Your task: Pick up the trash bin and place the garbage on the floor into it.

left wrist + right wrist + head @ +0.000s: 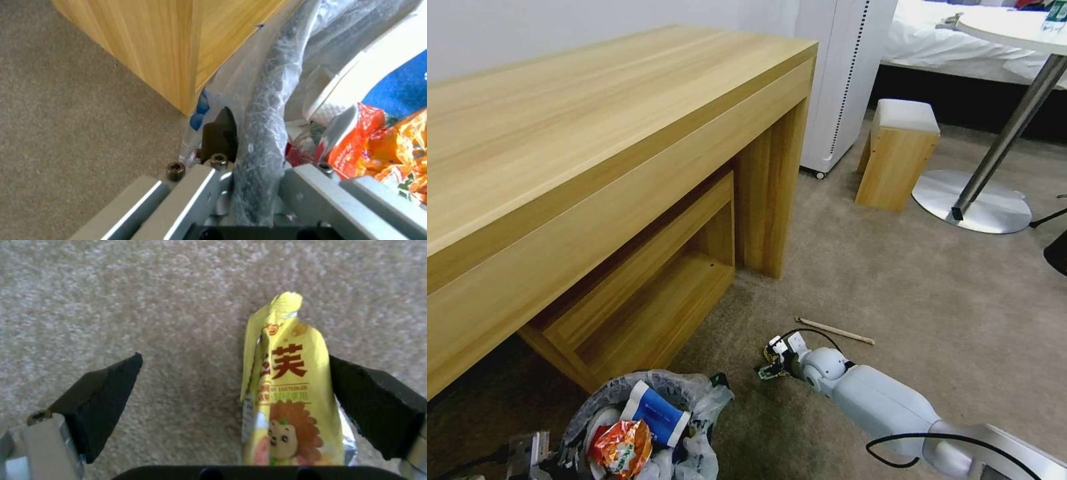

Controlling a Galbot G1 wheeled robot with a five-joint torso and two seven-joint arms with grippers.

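Left end effector (249,186) pinched on trash bin (647,427) rim, keeping it close. Right end effector (231,406) wide open around yellow wrapper (289,400) on floor (934,293), ready to grab.

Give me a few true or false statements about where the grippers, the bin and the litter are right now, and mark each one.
1. The left gripper is clamped on the rim of the trash bin. True.
2. The right gripper is shut tight on the yellow wrapper. False: it is open, and the wrapper leans against one pad.
3. A thin wooden stick lies on the floor. True.
4. The trash bin is empty. False: it holds an orange wrapper and a blue-white carton.
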